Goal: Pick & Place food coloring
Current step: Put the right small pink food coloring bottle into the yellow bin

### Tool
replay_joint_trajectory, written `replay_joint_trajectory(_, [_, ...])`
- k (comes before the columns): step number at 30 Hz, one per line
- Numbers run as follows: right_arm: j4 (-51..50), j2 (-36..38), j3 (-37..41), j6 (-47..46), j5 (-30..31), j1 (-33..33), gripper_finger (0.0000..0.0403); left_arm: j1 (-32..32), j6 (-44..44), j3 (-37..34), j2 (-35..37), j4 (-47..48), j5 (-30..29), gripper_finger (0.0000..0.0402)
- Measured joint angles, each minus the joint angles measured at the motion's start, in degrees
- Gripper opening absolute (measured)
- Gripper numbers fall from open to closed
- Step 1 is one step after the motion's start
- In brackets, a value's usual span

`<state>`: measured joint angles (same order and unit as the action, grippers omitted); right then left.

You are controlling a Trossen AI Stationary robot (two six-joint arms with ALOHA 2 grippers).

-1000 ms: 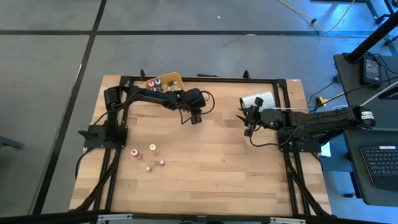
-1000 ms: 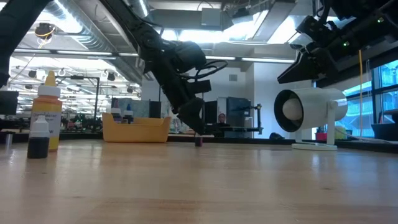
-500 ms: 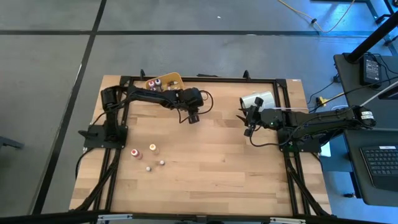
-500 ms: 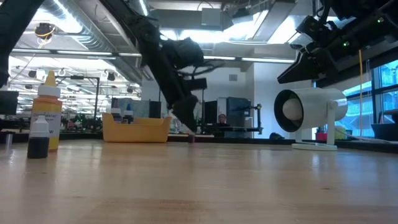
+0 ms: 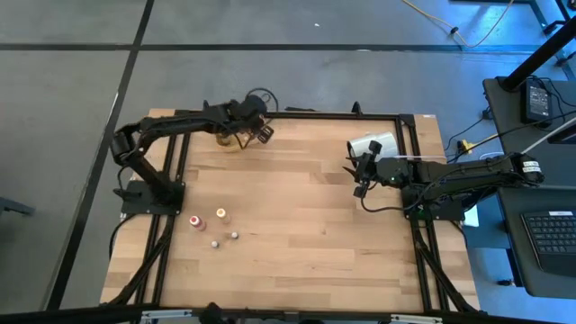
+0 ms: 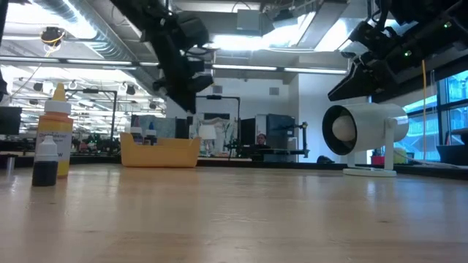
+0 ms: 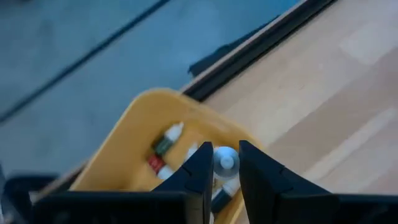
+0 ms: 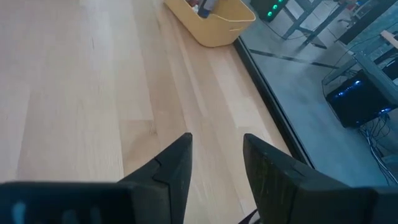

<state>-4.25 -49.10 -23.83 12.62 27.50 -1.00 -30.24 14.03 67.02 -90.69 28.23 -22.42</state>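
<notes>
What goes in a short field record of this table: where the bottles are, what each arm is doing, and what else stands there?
loose bottles: four food coloring bottles on the bare wood
tray: yellow tray at the far edge, bottles inside
left gripper: above the tray, jaws shut on a small bottle
right gripper: waiting near the white cylinder, holding nothing
table: wooden

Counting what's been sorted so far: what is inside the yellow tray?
Several small food coloring bottles lie inside the yellow tray. The left gripper, holding another bottle, covers part of it, so no count.
</notes>
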Motion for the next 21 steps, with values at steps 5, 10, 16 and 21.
replay_joint_trajectory(5, [-0.1,0.0,0.0,-0.1,0.5,0.0,0.0145,-2.6,3.4,-0.1,-4.0,1.2,1.0,0.0056])
replay_joint_trajectory(10, [-0.3,0.0,0.0,-0.1,0.5,0.0,0.0145,-3.7,6.0,-0.1,-9.8,-0.6,2.7,0.0056])
replay_joint_trajectory(16, [-0.3,0.0,0.0,-0.1,0.5,0.0,0.0145,-4.5,6.8,0.0,-13.7,-1.8,2.7,0.0056])
replay_joint_trajectory(21, [-0.4,0.0,0.0,-0.1,0.5,0.0,0.0145,-4.5,6.8,0.0,-14.0,-1.8,2.6,0.0057])
